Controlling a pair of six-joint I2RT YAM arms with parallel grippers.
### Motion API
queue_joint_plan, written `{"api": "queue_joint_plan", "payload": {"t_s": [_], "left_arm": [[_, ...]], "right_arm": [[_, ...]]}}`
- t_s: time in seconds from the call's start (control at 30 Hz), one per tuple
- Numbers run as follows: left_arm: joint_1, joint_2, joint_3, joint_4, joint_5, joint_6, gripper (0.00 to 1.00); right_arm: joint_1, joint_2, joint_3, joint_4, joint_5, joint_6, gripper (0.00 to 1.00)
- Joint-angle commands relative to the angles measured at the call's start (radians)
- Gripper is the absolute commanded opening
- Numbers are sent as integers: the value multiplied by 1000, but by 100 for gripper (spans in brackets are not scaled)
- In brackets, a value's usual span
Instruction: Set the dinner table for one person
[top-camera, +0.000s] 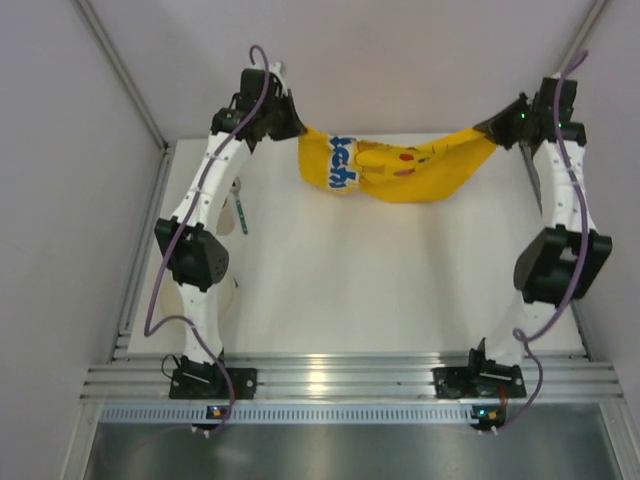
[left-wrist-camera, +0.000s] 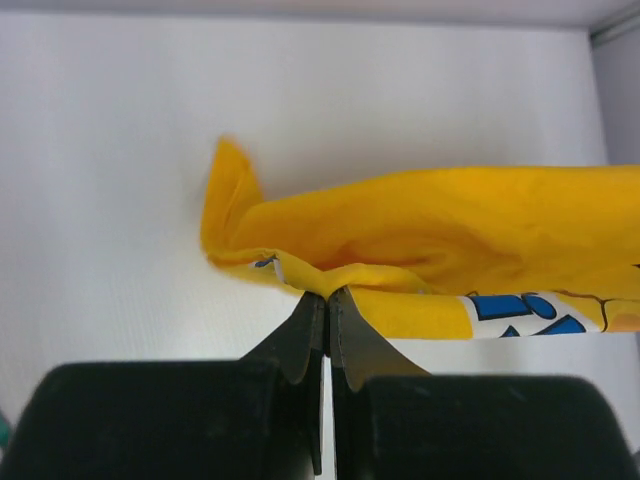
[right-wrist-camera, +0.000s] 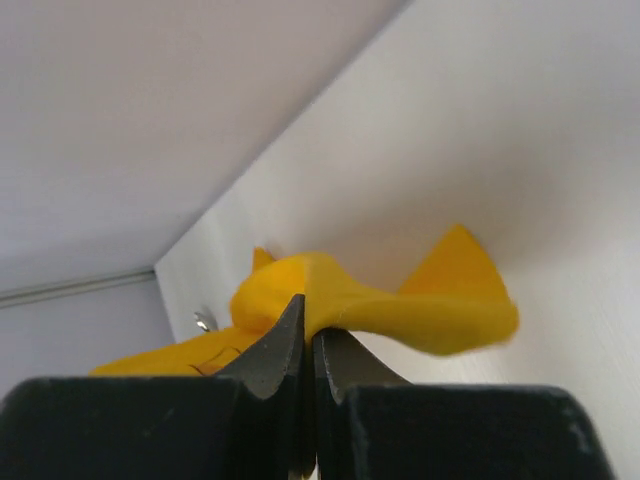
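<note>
Working over the white desk (top-camera: 400, 290), spread wide below. Holding the yellow cartoon mat (top-camera: 400, 172) stretched and sagging along the far edge, left pincer (left-wrist-camera: 327, 300) and right pincer (right-wrist-camera: 308, 330) clenched on opposite ends. Laying the mat; next, probably lowering evenly, then releasing.

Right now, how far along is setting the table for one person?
Done: nothing looks laid yet. In hand: the yellow mat sags at the far end of the dinner table, one end pinched by the shut left fingers, the other by the shut right fingers. Left: spread it flat, then place the tableware; a spoon, a cup and a plate show in part, beside and under the left arm.
</note>
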Motion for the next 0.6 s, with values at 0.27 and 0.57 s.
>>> {"api": "queue_joint_plan", "payload": {"t_s": [0.27,0.57], "left_arm": [[107,-81,111,66,38,-86,0],[90,-568,-583,129,24,-59,0]], "right_arm": [[-47,117,412,7,-226,-61,0],[-48,-339,-379,-97,-149,-171,0]]}}
